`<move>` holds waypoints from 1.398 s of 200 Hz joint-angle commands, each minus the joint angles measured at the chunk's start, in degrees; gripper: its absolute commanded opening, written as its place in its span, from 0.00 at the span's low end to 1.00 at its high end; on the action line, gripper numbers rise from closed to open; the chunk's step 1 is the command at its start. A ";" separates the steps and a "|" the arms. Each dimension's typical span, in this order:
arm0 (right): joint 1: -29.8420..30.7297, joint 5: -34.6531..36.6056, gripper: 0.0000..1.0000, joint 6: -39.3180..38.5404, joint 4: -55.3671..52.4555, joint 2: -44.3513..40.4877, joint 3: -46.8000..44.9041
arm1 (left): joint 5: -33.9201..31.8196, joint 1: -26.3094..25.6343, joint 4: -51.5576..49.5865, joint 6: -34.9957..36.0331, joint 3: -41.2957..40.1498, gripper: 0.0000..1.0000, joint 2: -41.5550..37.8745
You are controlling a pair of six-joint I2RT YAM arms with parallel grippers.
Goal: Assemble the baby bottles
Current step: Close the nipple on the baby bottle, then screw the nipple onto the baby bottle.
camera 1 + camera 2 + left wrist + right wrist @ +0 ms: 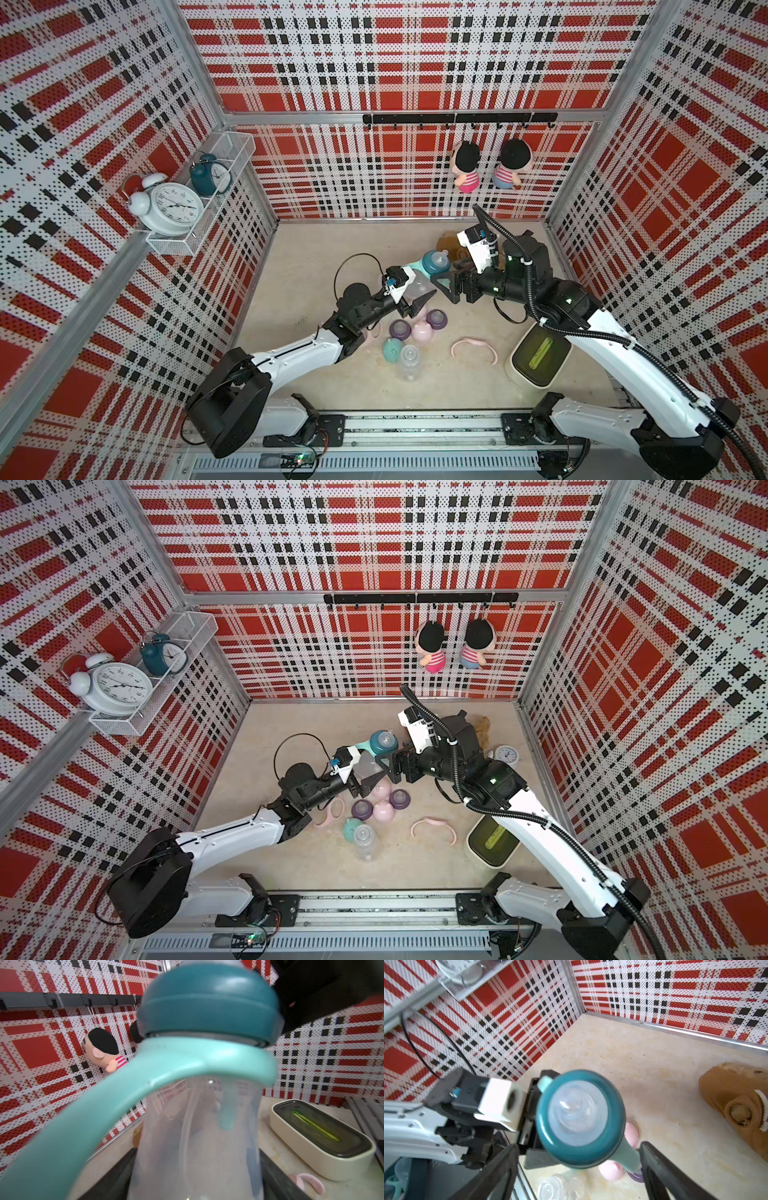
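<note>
The bottle, a clear body with a mint handle ring seated under a teal collar, is held teat end up, clear of the table and near the middle of the workspace. The left gripper is clamped on the body below the ring. The right gripper is spread wide and holds nothing; in the right wrist view its jaws flank the near edge of the collar without evident contact. The teat sits centred in the collar. Whether the collar is fully threaded cannot be told: a narrow band of neck shows between it and the ring. The step in hand appears to be tightening the collar. The right jaws should advance until they span the collar's widest band, close on that rigid rim rather than on the soft teat, and turn about the bottle's axis in short strokes. The left grip must resist the torque; the smooth body may slip. The mint cap lies on the table among the loose parts, touching or just beside a bare bottle.
</note>
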 commanded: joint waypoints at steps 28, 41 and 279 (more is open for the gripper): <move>0.28 -7.87 0.91 -7.65 13.83 -6.79 -7.48 | 11.81 2.27 1.85 -5.71 -0.42 0.00 -1.24; 0.28 -8.29 0.91 -8.28 14.53 -7.37 -8.02 | 12.91 2.36 1.87 -6.30 -0.51 0.00 -1.15; 0.28 -9.15 0.83 -8.08 25.19 -2.36 -10.99 | 16.81 1.83 2.30 -10.19 -1.47 0.00 -2.93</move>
